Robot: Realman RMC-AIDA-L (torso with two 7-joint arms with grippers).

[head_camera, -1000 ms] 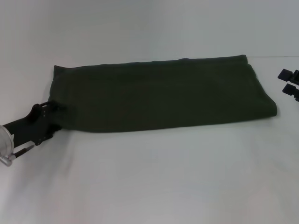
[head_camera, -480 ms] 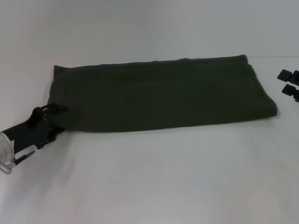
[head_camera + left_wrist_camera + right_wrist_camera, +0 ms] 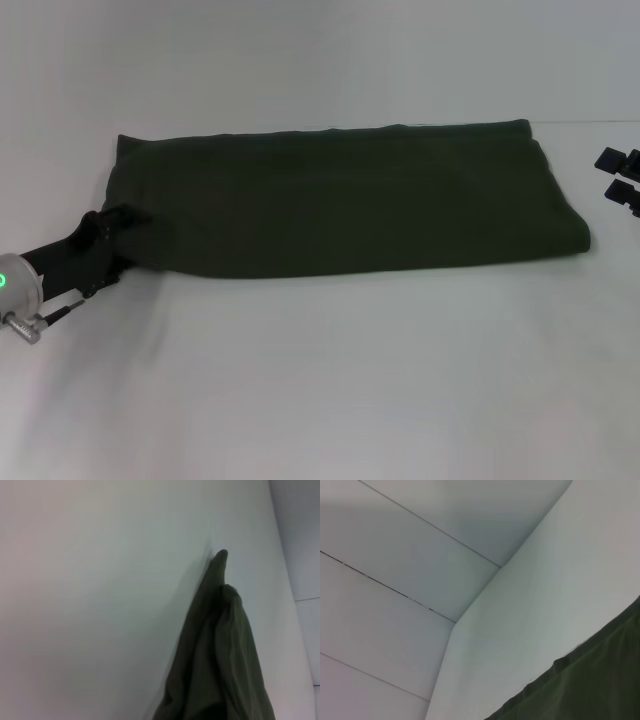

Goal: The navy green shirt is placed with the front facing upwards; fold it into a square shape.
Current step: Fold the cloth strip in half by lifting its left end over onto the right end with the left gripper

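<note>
No containers in view for you, just the navy green shirt (image 3: 340,200) lying flat on the white table (image 3: 330,390), already folded into a long band running left to right across the middle, plain dark side up, no lettering showing. Left gripper (image 3: 122,222) sits at the shirt's left end, near corner, arm coming in low from the left edge at a shallow angle; its tips reach onto the fabric edge, but they're apart, not clamped. Left wrist view shows a bunched fold of the shirt (image 3: 220,655) rising to a point against the table. Right gripper (image 3: 622,177) sits at the far right edge, well apart from the shirt, pads separated.
</note>
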